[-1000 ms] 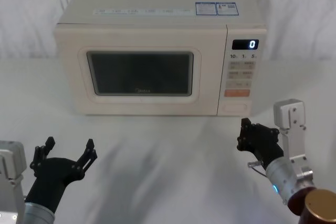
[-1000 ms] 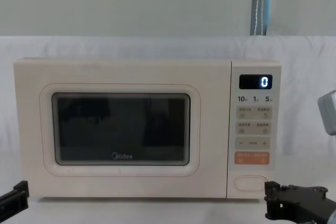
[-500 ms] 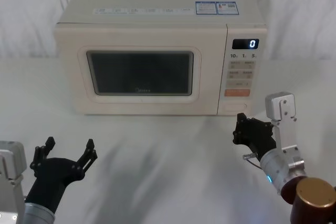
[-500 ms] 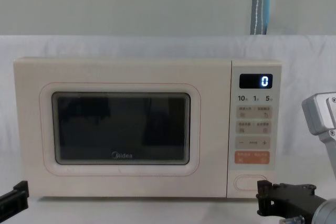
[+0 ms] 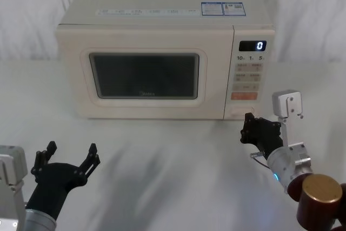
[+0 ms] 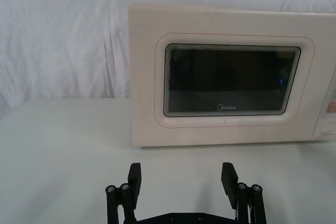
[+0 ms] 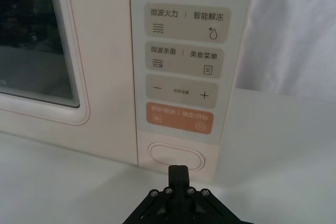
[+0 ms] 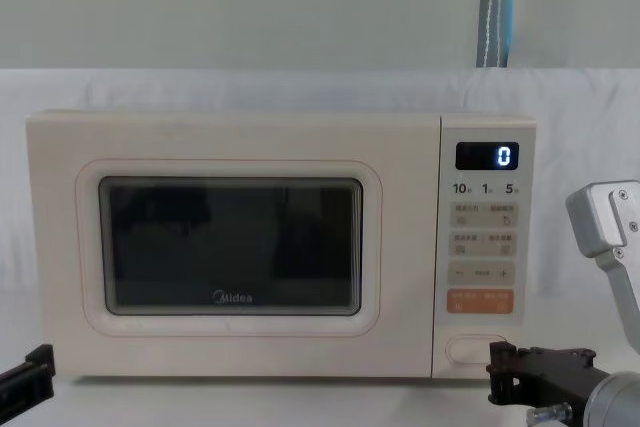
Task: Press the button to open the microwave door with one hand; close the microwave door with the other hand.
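Cream microwave (image 5: pixel 162 52): stands on the white desk (image 5: pixel 173 177), ahead of both grippers, display showing "0".
Microwave door (image 8: pixel 235 252): flush with the body, dark window facing the robot, ahead and to the right of the left gripper.
Button (image 7: pixel 176 156): wide oval key at the foot of the control panel, under the orange key (image 7: pixel 180 118), straight ahead of the right gripper's tip.
Right gripper (image 5: pixel 250 129): fingers pressed together into one narrow tip, just before the button; contact cannot be told.
Left gripper (image 5: pixel 69 156): fingers spread wide, holding nothing, low over the desk, well apart from the microwave.
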